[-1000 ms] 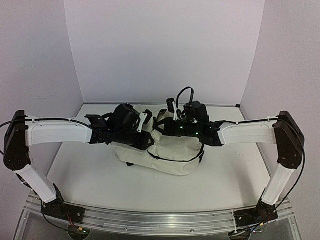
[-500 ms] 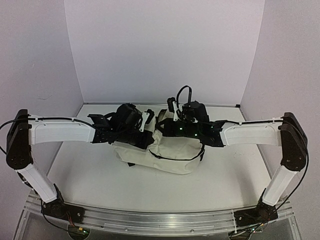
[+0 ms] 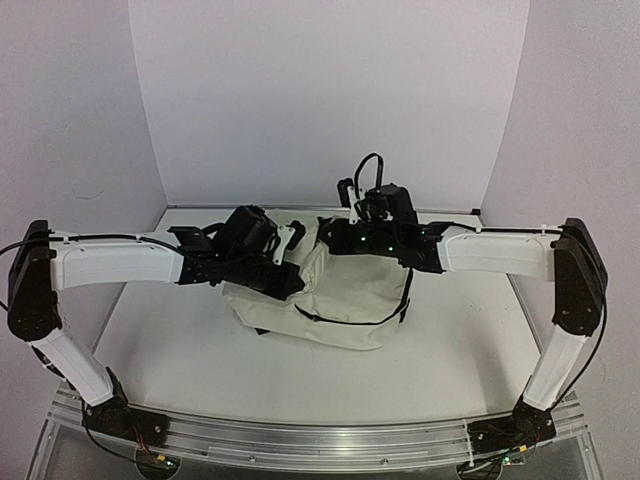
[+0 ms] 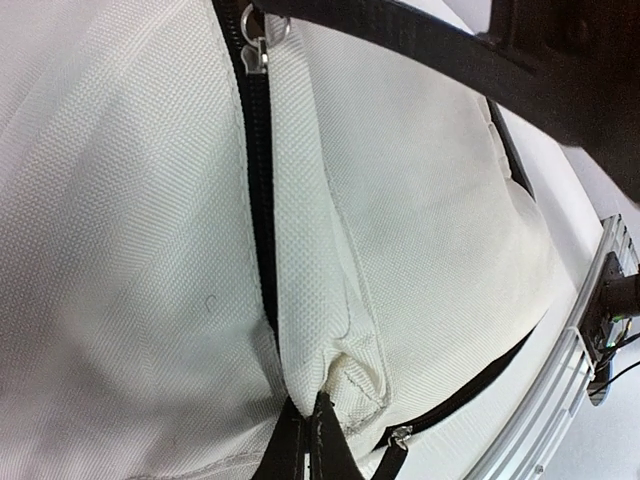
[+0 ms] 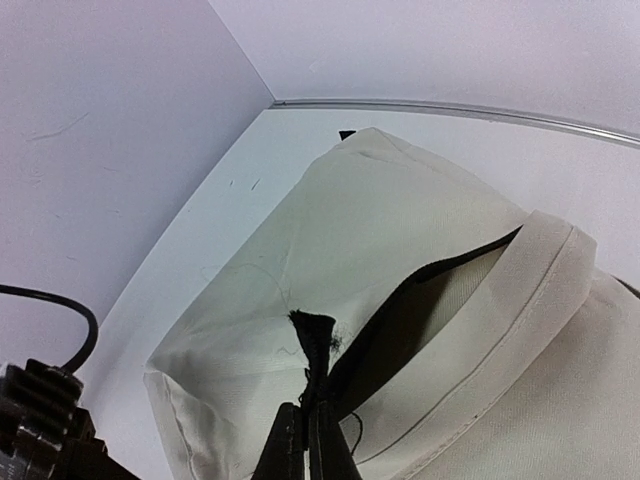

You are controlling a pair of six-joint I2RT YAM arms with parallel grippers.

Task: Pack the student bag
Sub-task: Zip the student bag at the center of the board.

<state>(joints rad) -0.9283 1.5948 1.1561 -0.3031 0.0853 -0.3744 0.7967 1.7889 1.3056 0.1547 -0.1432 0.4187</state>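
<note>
The student bag (image 3: 335,300), cream fabric with black zippers and straps, lies in the middle of the table. My left gripper (image 3: 290,280) is shut on a fold of the bag's cream fabric (image 4: 330,370) beside a black zipper line (image 4: 258,180). My right gripper (image 3: 335,240) is shut on a frayed black tab (image 5: 318,345) at the end of the bag's zipper opening (image 5: 420,310), which gapes a little and shows dark lining. The bag also fills the right wrist view (image 5: 330,250). A metal zipper pull (image 4: 256,40) shows near the top of the left wrist view.
White table (image 3: 470,350) enclosed by pale lilac walls (image 3: 330,90) at the back and both sides. An aluminium rail (image 3: 320,440) runs along the near edge. The right arm's black cable (image 3: 365,175) loops above the bag.
The right gripper has pulled the bag's top edge up and back, stretching the bag taller. The left gripper has shifted slightly left, and closed on the fabric.
</note>
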